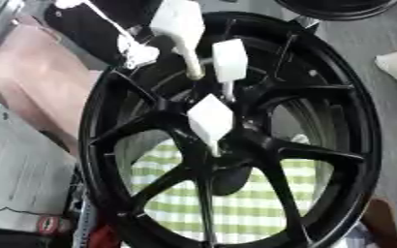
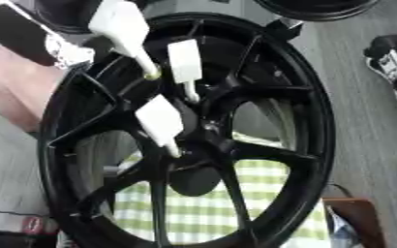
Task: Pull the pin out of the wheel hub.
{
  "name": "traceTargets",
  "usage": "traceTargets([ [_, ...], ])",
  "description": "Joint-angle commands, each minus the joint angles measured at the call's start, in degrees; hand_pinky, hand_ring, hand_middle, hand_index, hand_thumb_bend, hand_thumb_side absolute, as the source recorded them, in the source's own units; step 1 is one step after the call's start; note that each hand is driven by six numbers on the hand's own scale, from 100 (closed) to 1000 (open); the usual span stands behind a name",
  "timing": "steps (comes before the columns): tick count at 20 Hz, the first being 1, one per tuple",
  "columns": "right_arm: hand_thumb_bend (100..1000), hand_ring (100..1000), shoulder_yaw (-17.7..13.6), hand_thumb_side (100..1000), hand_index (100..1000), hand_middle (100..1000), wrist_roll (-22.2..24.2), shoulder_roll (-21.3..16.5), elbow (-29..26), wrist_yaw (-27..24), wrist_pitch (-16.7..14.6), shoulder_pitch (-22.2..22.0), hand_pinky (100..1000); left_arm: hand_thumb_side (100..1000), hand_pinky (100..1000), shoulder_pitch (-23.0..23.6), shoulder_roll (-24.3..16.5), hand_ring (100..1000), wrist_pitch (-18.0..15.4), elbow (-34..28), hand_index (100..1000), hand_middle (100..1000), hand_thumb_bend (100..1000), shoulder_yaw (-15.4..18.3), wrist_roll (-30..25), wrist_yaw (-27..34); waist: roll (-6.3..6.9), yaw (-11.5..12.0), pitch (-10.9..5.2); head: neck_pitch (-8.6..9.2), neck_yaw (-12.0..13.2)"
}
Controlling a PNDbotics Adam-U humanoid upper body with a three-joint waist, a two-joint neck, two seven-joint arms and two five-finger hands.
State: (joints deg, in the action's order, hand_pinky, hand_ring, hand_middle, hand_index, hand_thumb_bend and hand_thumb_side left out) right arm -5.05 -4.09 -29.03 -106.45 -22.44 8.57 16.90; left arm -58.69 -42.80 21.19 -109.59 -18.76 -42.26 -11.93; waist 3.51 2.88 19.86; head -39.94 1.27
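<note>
A black spoked wheel hub [image 1: 360, 121] fills both views, standing tilted. Three pins with white block handles stick out of its middle part. The top pin [image 1: 178, 24] has a pale shaft that ends near a spoke. Just right of it and lower is the second pin [image 1: 230, 59], with a thin shaft pointing down. The lowest pin [image 1: 210, 118] is a diamond-shaped block whose tip meets the hub centre [image 1: 223, 162]. My left hand shows at the top left in both views.
A green and white checked cloth [image 1: 236, 203] shows through the spokes. A grey box [image 1: 20, 184] lies at the left and a second black wheel [image 1: 337, 6] at the top right. A dark and white shape [image 2: 390, 55] sits at the right edge on grey floor.
</note>
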Motion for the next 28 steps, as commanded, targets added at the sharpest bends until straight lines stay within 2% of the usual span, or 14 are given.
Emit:
traceTargets([
  [1,292,808,-0.9,334,658,600,-0.4,-1.7,-1.2,-0.4,-0.2,0.1,910,137,794,0.5,-5.4,512,0.7,-1.3,409,367,100,4.7,1.2,2.1,-0.27,0.4,-1.63,-0.03,-0.6],
  [4,291,807,-1.3,334,658,600,-0.8,-2.1,-1.3,-0.3,-0.5,-0.1,909,142,795,4.2,-11.4,511,0.9,-0.6,412,367,100,9.6,4.9,3.7,-0.38,0.9,-1.63,-0.06,-1.4],
  [7,290,807,-1.6,333,658,600,-1.2,-2.2,-1.5,-0.2,-0.7,-0.2,909,148,798,9.9,-17.6,506,1.0,1.2,415,364,100,15.8,10.7,6.0,-0.74,1.3,-1.6,-0.03,-1.9],
  [8,294,807,-1.7,338,658,600,-1.4,-2.2,-1.5,-0.2,-0.8,-0.2,909,217,800,11.8,-19.2,503,1.0,2.0,416,362,100,18.1,12.8,7.2,-0.9,1.5,-1.59,0.01,-2.1],
  [9,289,807,-1.9,333,658,600,-1.5,-2.3,-1.5,-0.1,-0.9,-0.3,909,156,800,13.9,-20.8,499,1.0,2.9,417,360,100,20.6,15.1,8.5,-1.08,1.8,-1.58,0.06,-2.4],
  [13,289,806,-2.7,331,658,600,-2.4,-2.3,-1.7,0.0,-1.3,-0.5,908,170,806,23.3,-24.8,492,0.9,7.8,420,356,100,30.0,24.3,13.5,-1.81,3.0,-1.48,0.14,-3.5],
  [15,288,806,-3.0,330,658,599,-2.9,-2.2,-1.9,0.1,-1.5,-0.5,908,173,809,28.6,-25.4,492,0.9,10.9,422,357,100,33.2,27.9,14.9,-2.25,3.7,-1.39,0.31,-4.1],
  [18,286,805,-3.3,329,657,599,-3.3,-2.2,-2.1,0.0,-1.7,-0.3,908,178,811,34.5,-24.7,490,0.5,13.9,426,357,100,36.0,31.3,16.3,-3.01,4.2,-1.26,0.63,-4.7],
  [21,285,806,-3.3,329,657,598,-3.4,-2.0,-2.2,-0.1,-1.8,-0.1,907,176,810,38.2,-23.4,492,0.5,15.4,427,358,100,37.2,33.2,16.3,-3.73,4.5,-1.03,1.29,-5.1],
  [25,285,806,-3.2,330,657,599,-3.3,-1.6,-2.2,-0.2,-1.8,0.2,907,175,810,41.4,-21.0,492,0.3,15.8,428,359,100,37.2,34.7,15.3,-4.42,4.7,-0.61,1.87,-5.0],
  [28,286,806,-3.1,331,657,599,-3.3,-1.2,-2.2,-0.4,-1.8,0.5,908,178,812,43.6,-17.5,490,0.0,14.5,433,360,100,36.4,34.7,15.3,-4.83,4.6,-0.27,2.33,-4.7],
])
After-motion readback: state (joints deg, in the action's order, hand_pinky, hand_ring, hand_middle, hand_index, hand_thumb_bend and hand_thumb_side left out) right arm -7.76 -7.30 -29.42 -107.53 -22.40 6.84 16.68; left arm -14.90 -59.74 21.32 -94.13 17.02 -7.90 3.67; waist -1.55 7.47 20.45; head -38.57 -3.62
